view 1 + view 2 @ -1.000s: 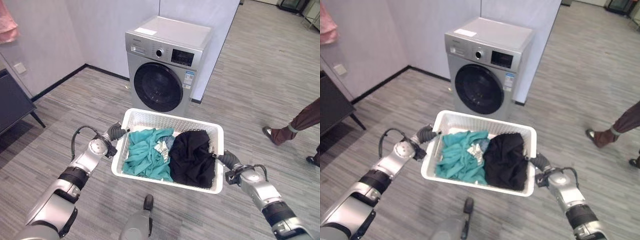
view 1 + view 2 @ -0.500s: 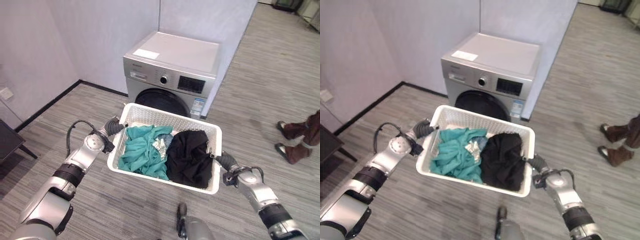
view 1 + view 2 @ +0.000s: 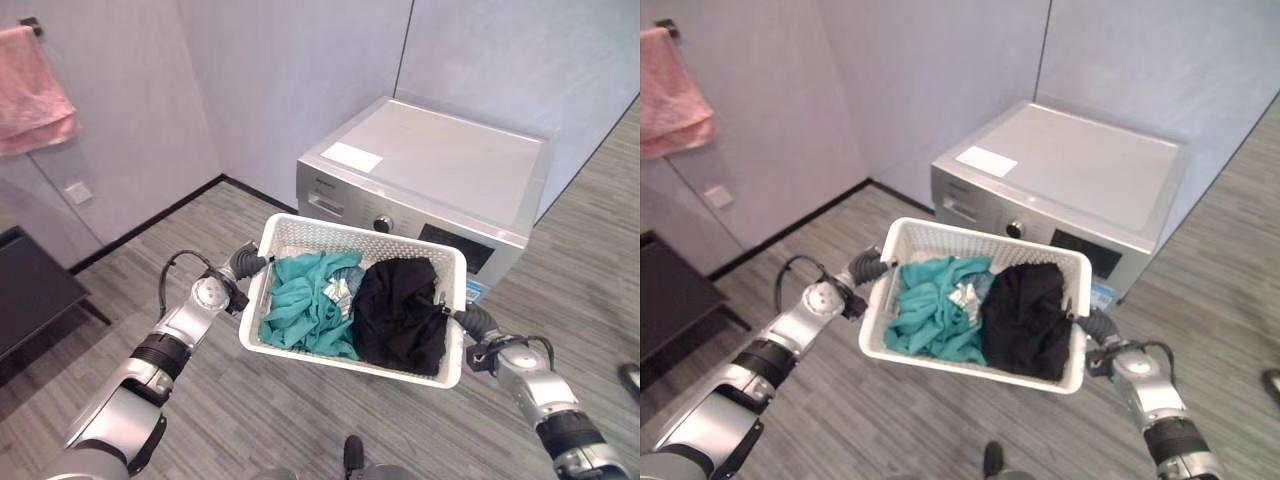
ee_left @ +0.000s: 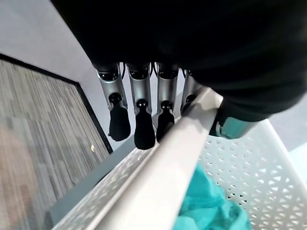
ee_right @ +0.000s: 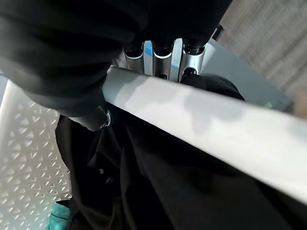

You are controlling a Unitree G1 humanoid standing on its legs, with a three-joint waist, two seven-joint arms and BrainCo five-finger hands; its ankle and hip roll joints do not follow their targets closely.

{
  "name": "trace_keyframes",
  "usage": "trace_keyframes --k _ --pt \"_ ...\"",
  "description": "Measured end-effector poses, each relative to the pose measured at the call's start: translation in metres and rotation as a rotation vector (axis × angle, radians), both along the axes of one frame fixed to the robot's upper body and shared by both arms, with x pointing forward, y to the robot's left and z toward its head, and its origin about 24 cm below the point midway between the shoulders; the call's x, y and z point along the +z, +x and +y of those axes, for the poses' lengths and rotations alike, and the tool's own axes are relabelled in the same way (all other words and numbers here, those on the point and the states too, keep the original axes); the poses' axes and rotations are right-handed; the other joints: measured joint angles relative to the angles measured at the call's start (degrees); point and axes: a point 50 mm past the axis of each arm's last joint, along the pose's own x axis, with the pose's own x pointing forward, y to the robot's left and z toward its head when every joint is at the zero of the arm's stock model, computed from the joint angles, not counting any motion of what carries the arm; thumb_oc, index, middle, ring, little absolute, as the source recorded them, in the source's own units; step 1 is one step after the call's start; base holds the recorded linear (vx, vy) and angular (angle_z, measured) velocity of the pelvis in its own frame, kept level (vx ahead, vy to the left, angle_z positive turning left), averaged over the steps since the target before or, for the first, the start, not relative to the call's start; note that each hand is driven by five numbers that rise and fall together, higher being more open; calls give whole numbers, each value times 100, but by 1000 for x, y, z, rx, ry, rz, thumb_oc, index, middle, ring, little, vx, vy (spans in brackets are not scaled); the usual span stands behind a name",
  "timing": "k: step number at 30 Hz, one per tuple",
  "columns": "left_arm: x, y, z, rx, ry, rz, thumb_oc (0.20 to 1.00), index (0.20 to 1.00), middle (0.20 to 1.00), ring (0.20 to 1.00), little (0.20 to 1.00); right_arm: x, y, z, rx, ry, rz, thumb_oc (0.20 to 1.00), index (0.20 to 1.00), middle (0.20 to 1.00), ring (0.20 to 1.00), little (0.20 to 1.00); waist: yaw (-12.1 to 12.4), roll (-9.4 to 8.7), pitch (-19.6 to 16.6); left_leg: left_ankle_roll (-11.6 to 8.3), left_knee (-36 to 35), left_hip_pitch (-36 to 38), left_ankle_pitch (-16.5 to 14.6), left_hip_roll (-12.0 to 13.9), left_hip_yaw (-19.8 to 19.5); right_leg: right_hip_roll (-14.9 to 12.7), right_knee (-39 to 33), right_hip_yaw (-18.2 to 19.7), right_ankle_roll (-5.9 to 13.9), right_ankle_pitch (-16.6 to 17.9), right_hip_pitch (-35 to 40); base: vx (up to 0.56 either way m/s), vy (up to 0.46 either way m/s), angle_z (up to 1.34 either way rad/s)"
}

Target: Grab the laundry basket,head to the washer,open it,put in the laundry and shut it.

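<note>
I hold a white perforated laundry basket (image 3: 352, 233) level between both hands, in front of the washer. My left hand (image 3: 241, 265) is shut on its left rim (image 4: 168, 158), fingers (image 4: 144, 124) under the edge. My right hand (image 3: 478, 322) is shut on the right rim (image 5: 216, 129). Teal laundry (image 3: 305, 305) lies in the basket's left half and black laundry (image 3: 400, 310) in the right half. The silver-grey washer (image 3: 440, 165) stands just behind the basket. The basket hides the washer's door.
Grey walls meet in a corner behind the washer. A pink towel (image 3: 35, 90) hangs on the left wall above a socket (image 3: 77, 192). Dark furniture (image 3: 30, 290) stands at the far left. A person's shoe (image 3: 630, 380) shows at the right edge.
The camera has come closer to the washer, whose top now shows large while its door sits behind the basket. Both hands keep the same hold on the basket.
</note>
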Motion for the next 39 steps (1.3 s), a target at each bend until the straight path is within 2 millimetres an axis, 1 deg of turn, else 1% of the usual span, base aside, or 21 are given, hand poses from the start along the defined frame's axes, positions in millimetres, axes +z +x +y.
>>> trace_keyframes --k 1,2,3,4,5,6,7,9,10,11,12,16,18,19,24,28,30,31,32,35,39 --pt "6 0 4 -2 15 -15 200 200 200 200 200 4 3 3 11 3 -17 200 200 200 200 200 16 -281 146 -11 -1561 -284 4 277 49 -269 -117 121 101 -67 200 154 33 -44" --pt "7 1 3 -5 13 -21 200 200 200 200 200 6 5 2 10 -2 -22 200 200 200 200 200 10 -299 168 -158 -2386 -355 95 403 -89 -341 -117 149 154 -119 242 136 72 -37" --pt "8 1 2 -9 12 -24 200 200 200 200 200 7 5 0 7 -7 -21 200 200 200 200 200 -16 -261 180 -373 -3258 -337 277 509 -240 -380 -117 139 267 -158 282 91 45 -42" --pt "7 1 1 -13 11 -21 200 200 200 200 200 5 3 -2 9 -14 -10 200 200 200 200 200 -12 -70 200 -535 -4251 -275 689 740 -475 -406 -119 206 644 -226 484 176 144 -42" --pt "6 1 -1 -20 12 -17 200 200 200 200 200 3 1 -3 7 -18 -1 200 200 200 200 200 -23 143 166 -510 -4621 -230 751 825 -677 -357 -117 262 753 -325 584 134 98 -54" --pt "6 1 -5 -30 7 -17 200 200 200 200 200 4 0 -7 7 -34 5 200 200 200 200 200 -33 381 151 -426 -4705 -168 703 883 -761 -306 -121 346 915 -386 660 131 114 -47" --pt "4 1 -6 -35 14 -10 200 200 200 200 200 2 -1 -7 7 -35 12 200 200 200 200 200 -35 535 151 -388 -4528 -165 1090 856 -687 -297 -141 433 1103 -464 788 49 67 -58" --pt "9 3 -3 -27 24 -23 200 200 200 200 200 1 -3 -2 21 -26 10 200 200 200 200 200 -4 415 99 -301 -4540 -99 1429 546 -447 -682 -109 312 1177 -591 797 125 155 -39" --pt "9 3 -3 -27 24 -23 200 200 200 200 200 1 -3 -2 21 -26 10 200 200 200 200 200 -4 415 99 -301 -4540 -99 1429 546 -447 -682 -109 312 1177 -591 797 104 110 -13" --pt "16 5 1 -28 41 -43 200 200 200 200 200 1 -5 1 48 -25 16 200 200 200 200 200 -11 277 78 -75 -4808 87 1689 237 -361 -977 -124 181 1262 -600 872 38 52 -6" --pt "20 4 3 -30 51 -55 200 200 200 200 200 0 -8 3 62 -20 17 200 200 200 200 200 -12 230 75 -28 -4947 211 1773 137 -347 -1087 -119 120 1326 -609 900 39 76 -14" --pt "43 2 11 -67 115 -127 200 200 200 200 200 0 -13 12 124 -23 14 200 200 200 200 200 -1 153 69 75 -5312 487 1869 51 -140 -1218 -119 -21 1486 -529 885 36 59 -24" --pt "50 0 10 -94 135 -151 200 200 200 200 200 1 -15 10 135 -33 16 200 200 200 200 200 16 150 69 56 -5379 578 1875 62 -57 -1235 -131 -29 1681 -601 913 27 36 -16" --pt "54 -2 7 -117 141 -166 200 200 200 200 200 3 -17 6 127 -37 11 200 200 200 200 200 15 153 70 21 -5433 600 1899 75 -60 -1232 -133 -30 1758 -647 917 26 21 -5" --pt "65 -9 -13 -240 143 -205 200 200 200 200 200 20 -22 -26 96 -105 -3 200 200 200 200 200 -7 231 90 -47 -5476 624 1912 246 -64 -1031 -125 -27 1667 -697 912 22 7 -3" --pt "85 -30 -16 -401 206 -270 200 200 200 200 200 62 -20 -65 108 -258 -63 200 200 200 200 200 -33 233 91 -53 -5480 627 1914 305 -50 -989 -122 -6 1647 -693 897 20 -4 -4" --pt "106 -34 2 -371 259 -326 200 200 200 200 200 75 -22 -81 98 -317 -54 200 200 200 200 200 33 233 91 -55 -5478 627 1913 315 -48 -975 -131 -8 1642 -692 896 0 0 0" --pt "117 -35 21 -313 293 -345 200 200 200 200 200 78 -24 -89 76 -333 -42 200 200 200 200 200 26 235 90 -59 -5470 630 1908 317 -42 -974 -131 -6 1643 -693 889 0 0 0" --pt "131 -35 52 -190 332 -356 200 200 200 200 200 80 -27 -102 45 -349 -21 200 200 200 200 200 34 249 82 -66 -5465 637 1902 321 -46 -984 -156 -8 1649 -697 900 0 0 0" --pt "164 -48 106 -10 447 -372 200 200 200 200 200 80 -38 -122 32 -419 68 200 200 200 200 200 102 265 72 -66 -5483 637 1902 315 -45 -999 -162 -17 1660 -698 914 0 0 0" --pt "181 -62 122 43 444 -417 200 200 200 200 200 71 -53 -144 -28 -476 170 200 200 200 200 200 242 339 31 -72 -5482 627 1898 311 -41 -1009 -163 -15 1657 -696 892 -4 1 1"
